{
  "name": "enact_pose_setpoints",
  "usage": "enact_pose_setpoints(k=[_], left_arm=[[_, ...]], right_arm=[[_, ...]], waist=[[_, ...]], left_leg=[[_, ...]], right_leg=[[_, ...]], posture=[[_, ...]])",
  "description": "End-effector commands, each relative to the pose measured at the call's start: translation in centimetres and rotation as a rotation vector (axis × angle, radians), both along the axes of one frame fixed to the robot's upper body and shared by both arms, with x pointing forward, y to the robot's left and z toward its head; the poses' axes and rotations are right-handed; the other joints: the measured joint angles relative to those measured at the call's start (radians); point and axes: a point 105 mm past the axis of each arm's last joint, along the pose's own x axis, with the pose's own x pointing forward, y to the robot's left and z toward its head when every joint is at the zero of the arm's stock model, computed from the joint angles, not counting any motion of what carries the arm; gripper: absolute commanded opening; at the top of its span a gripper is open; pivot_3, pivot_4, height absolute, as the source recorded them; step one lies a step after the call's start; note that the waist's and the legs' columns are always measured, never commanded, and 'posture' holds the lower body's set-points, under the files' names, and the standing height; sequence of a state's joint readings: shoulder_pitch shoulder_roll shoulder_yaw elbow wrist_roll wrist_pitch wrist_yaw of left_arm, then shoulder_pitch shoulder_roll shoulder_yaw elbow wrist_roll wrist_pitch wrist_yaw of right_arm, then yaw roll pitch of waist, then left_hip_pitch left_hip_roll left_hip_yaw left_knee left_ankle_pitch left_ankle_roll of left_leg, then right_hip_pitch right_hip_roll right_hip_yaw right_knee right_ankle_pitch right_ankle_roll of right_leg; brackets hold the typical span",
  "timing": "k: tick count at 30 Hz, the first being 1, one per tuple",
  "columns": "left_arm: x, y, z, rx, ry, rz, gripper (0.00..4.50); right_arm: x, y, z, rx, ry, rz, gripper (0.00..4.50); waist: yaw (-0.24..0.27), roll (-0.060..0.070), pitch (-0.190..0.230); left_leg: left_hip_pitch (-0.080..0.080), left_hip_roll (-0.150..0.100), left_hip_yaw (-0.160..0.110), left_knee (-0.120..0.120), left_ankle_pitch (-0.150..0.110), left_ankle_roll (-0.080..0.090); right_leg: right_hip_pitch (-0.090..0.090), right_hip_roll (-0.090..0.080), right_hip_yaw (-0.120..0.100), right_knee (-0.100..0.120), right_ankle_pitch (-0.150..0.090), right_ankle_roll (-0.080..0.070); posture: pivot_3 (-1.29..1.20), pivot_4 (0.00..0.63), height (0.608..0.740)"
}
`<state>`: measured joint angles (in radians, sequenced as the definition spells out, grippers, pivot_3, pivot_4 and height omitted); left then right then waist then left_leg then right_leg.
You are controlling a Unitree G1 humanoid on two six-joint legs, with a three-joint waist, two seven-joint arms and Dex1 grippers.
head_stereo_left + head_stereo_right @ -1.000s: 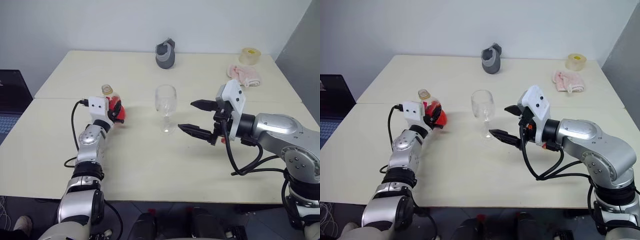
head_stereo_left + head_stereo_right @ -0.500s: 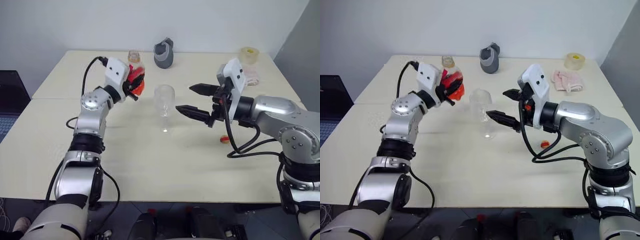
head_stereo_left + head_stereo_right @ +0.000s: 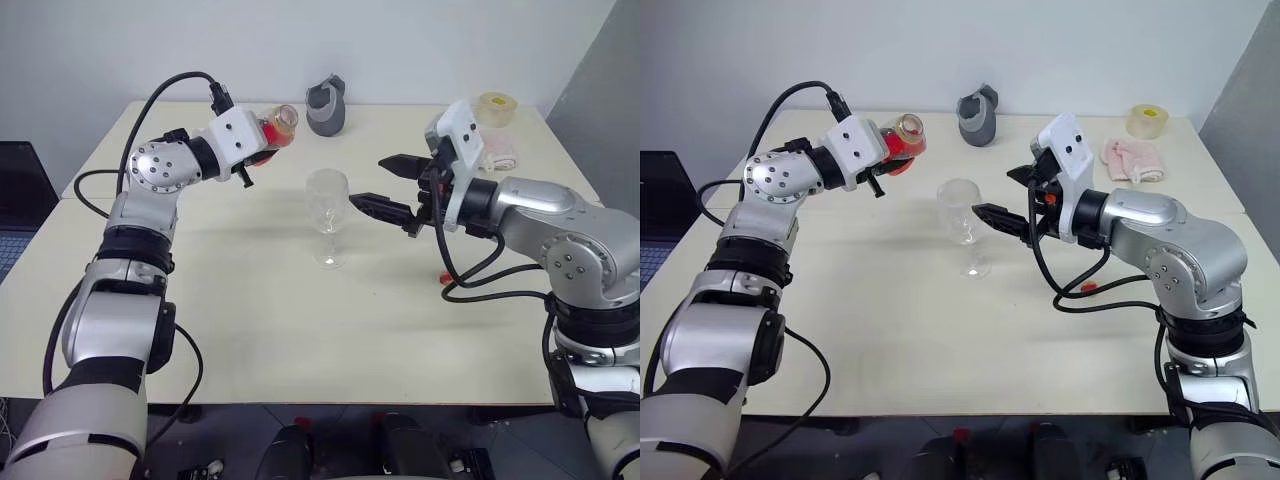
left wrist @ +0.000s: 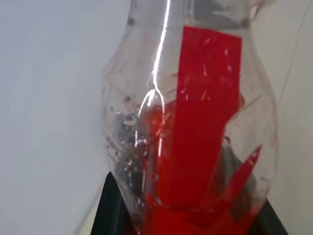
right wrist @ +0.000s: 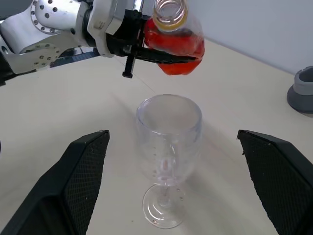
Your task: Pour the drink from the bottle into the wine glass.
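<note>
Head views: cream desk (image 3: pixel 250 330) with a seam across it; the wine glass (image 3: pixel 328 205) stands upright near the middle, no red in its bowl; grey jug (image 3: pixel 326 106) at the far edge, a yellowish tape roll (image 3: pixel 499 107) at the far right corner, a pink cloth (image 3: pixel 1132 161) beside it; a small red bit (image 3: pixel 445 277) lies on the desk under the right arm; a dark laptop (image 3: pixel 18 200) sits off the desk's left side. The left hand (image 3: pixel 262 152) is clenched on the bottle (image 3: pixel 275 129), held in the air, tipped over with its uncapped mouth toward the glass, left of and behind the glass, apart from it; the drink (image 3: pixel 902 146) pools red in the bulb. The right hand (image 3: pixel 392 188) is released, fingers wide, level, tips just right of the glass bowl, not touching; nothing lies between bottle mouth and glass rim.

Left wrist view: the bottle close up, red label strip down its clear wall, no writing legible on it; red liquid low in the bulb, bubbles on the inside.

Right wrist view: the glass stands between the two spread black fingers (image 5: pixel 73 176); the bottle hangs beyond and above it, open mouth showing, clamped by the left hand; the jug's grey base at the edge.
</note>
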<state>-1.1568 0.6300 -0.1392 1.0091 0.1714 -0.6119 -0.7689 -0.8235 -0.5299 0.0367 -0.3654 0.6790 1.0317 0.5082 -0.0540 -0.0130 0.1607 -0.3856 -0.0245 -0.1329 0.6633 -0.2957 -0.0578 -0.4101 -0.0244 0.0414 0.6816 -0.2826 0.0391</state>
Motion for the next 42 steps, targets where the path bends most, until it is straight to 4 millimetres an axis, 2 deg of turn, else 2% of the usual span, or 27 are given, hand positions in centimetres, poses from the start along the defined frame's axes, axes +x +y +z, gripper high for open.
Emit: enact_pose_setpoints(k=[1,14,21,42], left_arm=[[-0.5,-0.6,2.2,0.073,-0.129,-0.034,0.94],[-0.9,-2.3,2.3,0.237,-0.237,-0.106,0.94],[-0.8,-2.3,2.7,0.315,-0.298,-0.094,0.94],[-0.7,-2.2,4.6,0.437,-0.489,-0.048,0.94]], right_arm=[[-0.2,0.3,1.6,0.012,-0.075,0.007,4.50],[-0.5,0.5,1.6,0.018,-0.093,0.032,4.50],[-1.1,0.9,1.5,0.021,-0.094,0.066,4.50],[-1.0,0.9,1.5,0.018,-0.108,0.058,4.50]], waist=[[0.000,0.000,0.000],[-0.003,0.000,0.000],[-0.003,0.000,0.000],[-0.004,0.000,0.000]], left_leg=[[0.000,0.000,0.000,0.000,0.000,0.000],[-0.001,0.000,0.000,0.000,0.000,0.001],[-0.001,0.000,0.000,0.000,0.000,0.000],[-0.001,0.000,0.001,0.000,0.000,0.001]], right_leg=[[0.000,0.000,0.000,0.000,0.000,0.000],[-0.001,0.000,0.000,0.001,0.000,0.000],[-0.001,0.000,0.000,0.001,0.000,0.000],[-0.001,0.000,0.000,0.001,0.000,0.000]], posture=[[0.00,0.150,0.740],[0.00,0.150,0.740],[0.00,0.150,0.740],[0.00,0.150,0.740]])
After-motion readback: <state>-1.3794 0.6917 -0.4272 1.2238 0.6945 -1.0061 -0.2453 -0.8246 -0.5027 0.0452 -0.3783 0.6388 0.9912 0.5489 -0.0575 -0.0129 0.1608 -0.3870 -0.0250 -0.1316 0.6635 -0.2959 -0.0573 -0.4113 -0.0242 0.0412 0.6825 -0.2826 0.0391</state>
